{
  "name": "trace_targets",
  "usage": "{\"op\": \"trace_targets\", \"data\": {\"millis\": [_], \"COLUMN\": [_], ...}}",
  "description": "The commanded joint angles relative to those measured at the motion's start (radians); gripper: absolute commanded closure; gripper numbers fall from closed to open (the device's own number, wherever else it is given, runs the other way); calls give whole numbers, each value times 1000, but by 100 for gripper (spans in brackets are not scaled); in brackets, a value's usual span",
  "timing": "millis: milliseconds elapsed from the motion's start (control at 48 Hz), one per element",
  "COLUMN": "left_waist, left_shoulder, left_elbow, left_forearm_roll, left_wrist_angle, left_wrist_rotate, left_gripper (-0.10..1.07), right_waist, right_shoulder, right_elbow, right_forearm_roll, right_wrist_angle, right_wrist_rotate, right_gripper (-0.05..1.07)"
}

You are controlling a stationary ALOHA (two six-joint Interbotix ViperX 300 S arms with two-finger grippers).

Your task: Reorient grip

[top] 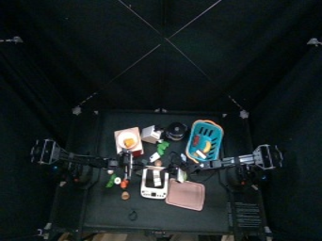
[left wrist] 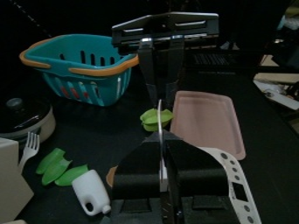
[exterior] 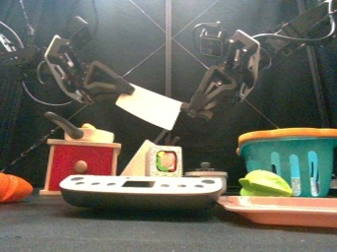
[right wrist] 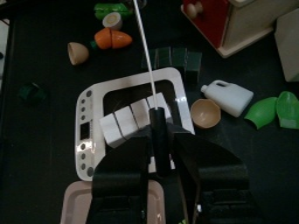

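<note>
Above the counter (exterior: 158,231), both the left pincer (exterior: 125,94) and right pincer (exterior: 198,110) clamp one white cleaver (exterior: 149,106) between them.

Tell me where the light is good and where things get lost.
Front view: the white cleaver and basket are well lit; the black arms merge with the curtains. Top view: dark all around the table. Left wrist view: the cleaver shows only as a thin bright edge.
</note>
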Motion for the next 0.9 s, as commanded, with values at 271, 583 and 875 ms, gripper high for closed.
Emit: {"op": "trace_targets", "data": {"millis": [271, 583, 875], "left_waist": [-3, -11, -12], "left_shoulder": [0, 5, 29], "left_elbow": [8, 8, 3], "left_forearm_roll": [-28, -29, -37], "left_wrist_angle": [-6, 14, 26], "left_wrist_rotate": [0, 0, -2], "left_gripper": [67, 67, 67], "right_waist": [-3, -3, -3], "right_shoulder": [-77, -89, -89], "right_elbow": [-25, -26, -28], "right_forearm_roll": [0, -5, -21], "right_wrist_angle": [2, 2, 2], "right_wrist_rotate": [-2, -2, -2], "right_gripper": [47, 47, 46]}}
